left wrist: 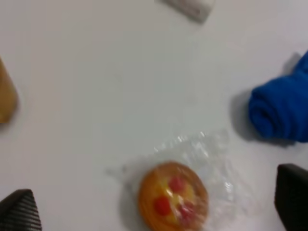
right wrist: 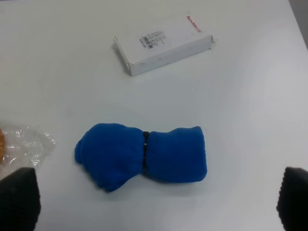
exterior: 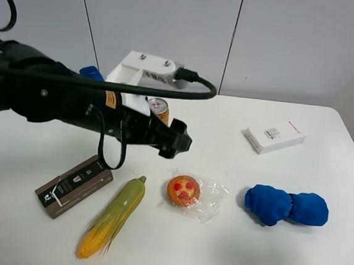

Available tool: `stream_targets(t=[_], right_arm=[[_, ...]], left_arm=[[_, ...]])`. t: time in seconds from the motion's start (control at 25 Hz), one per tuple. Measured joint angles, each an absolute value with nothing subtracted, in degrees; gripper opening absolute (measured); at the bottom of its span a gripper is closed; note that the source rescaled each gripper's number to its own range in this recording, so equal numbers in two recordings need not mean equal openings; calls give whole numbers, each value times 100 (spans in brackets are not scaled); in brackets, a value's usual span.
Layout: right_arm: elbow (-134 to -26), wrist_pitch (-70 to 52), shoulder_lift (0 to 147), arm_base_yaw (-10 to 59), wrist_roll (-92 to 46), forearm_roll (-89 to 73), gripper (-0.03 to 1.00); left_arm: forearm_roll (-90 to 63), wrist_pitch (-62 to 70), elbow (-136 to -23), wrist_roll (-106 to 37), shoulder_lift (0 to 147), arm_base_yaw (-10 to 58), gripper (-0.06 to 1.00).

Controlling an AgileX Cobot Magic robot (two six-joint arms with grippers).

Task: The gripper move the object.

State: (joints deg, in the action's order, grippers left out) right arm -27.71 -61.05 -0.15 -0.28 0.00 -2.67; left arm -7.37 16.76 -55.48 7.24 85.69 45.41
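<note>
Over the table [exterior: 227, 127], left gripper [exterior: 178, 140] hovers, jaws apart.

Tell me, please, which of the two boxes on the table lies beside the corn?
The dark box, lying just left of the corn in the high view; the white box sits far off on the right, behind the blue cloth.
</note>
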Motion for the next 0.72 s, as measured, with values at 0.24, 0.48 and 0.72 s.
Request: stream_targets(t=[0.24,0.48,0.72], right_arm=[[-2771,-6105,-15,-28,0,-267,100],[-2771,-6105,-15,-28,0,-267,100],[-2771,-6105,-15,-28,0,-267,100]], left_arm=[[494,2024,-6580,685,8485,3817,99],[1208,2363,-7380,695,8120,2694,100],[1610,2713,-7472,586,7435,1290,100]])
